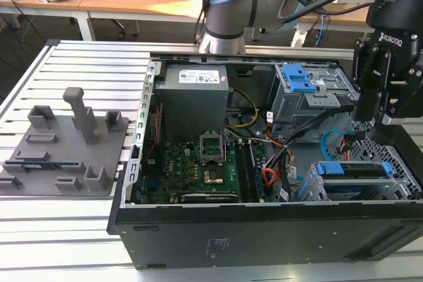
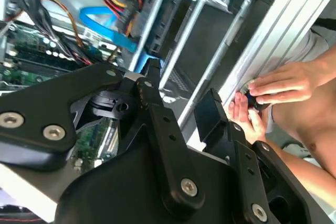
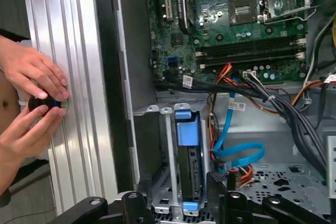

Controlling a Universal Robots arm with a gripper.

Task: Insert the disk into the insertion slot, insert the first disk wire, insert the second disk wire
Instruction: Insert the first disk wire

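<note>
The gripper (image 1: 365,120) is hanging over the open computer case (image 1: 264,236), which is lying on the slatted table (image 1: 79,57). In both wrist views its fingers (image 2: 157,108) are standing apart, released, with nothing between them.

In the exterior view the disk (image 1: 353,171) is sitting at 6 o'clock from the gripper, with clear space showing between the two. It is lying inside the insertion slot (image 1: 312,191), its blue carrier showing along the upper edge of the cage. In the first wrist view the disk (image 3: 187,153) is appearing edge-on within the insertion slot (image 3: 157,145), and the gripper (image 3: 180,184) is lining up over it, one finger on each side of the carrier.

The second disk wire (image 1: 326,142) is arching at 8 o'clock from the gripper in the exterior view, between the taller cage with the blue latch (image 1: 304,97) and the insertion slot. In the first wrist view the second disk wire (image 3: 239,153) is looping just beside the disk. The first disk wire (image 3: 242,173) is lying near one of the fingers (image 3: 216,187). Whether either plug is seated cannot be determined.

A person's hands (image 3: 31,98) are resting on the table edge outside the case, holding a small black round object (image 3: 41,103).

A grey fixture (image 1: 66,143) is sitting at 9 o'clock from the case in the exterior view.
</note>
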